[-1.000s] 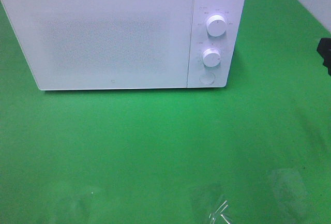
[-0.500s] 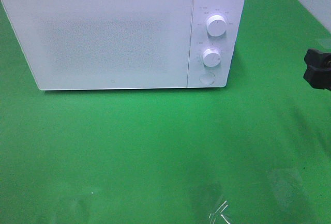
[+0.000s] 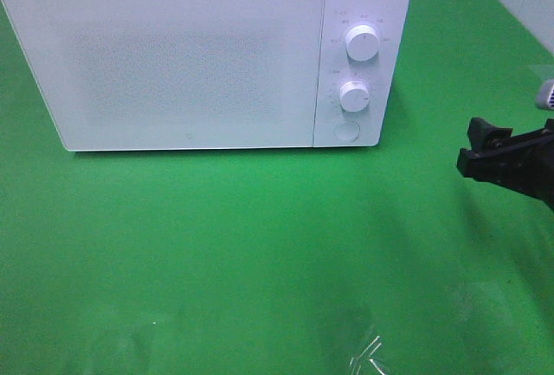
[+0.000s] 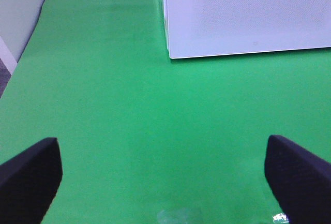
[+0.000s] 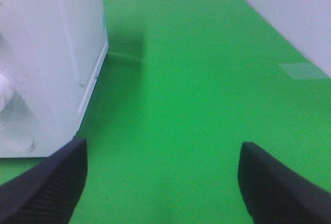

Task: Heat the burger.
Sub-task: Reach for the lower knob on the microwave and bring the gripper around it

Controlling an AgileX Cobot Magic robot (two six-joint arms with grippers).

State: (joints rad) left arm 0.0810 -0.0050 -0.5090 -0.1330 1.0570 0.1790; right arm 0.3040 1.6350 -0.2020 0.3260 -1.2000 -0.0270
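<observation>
Exterior high view: the right gripper is showing at the right edge, black, its tips pointing left toward the control side of the white microwave. It is hanging above the green desk, well apart from the oven and touching nothing. The arm behind it is being cut off by the frame edge, so its joints cannot be read.

Right wrist view: the right gripper is standing released, both fingers spread wide with only bare desk between them. The microwave's side wall is lying to one side, and its panel is showing plainly at the left, with part of a knob.

Left wrist view: the left gripper is likewise released, its dark pads sitting wide apart over the desk, with a front corner of the microwave ahead. The arm itself is not showing.

Microwave door is sitting shut; its frosted front is hiding the interior. Two knobs, upper and lower, are facing front, their markings too small to read. The burger is not showing in any view, so its place cannot be told.
</observation>
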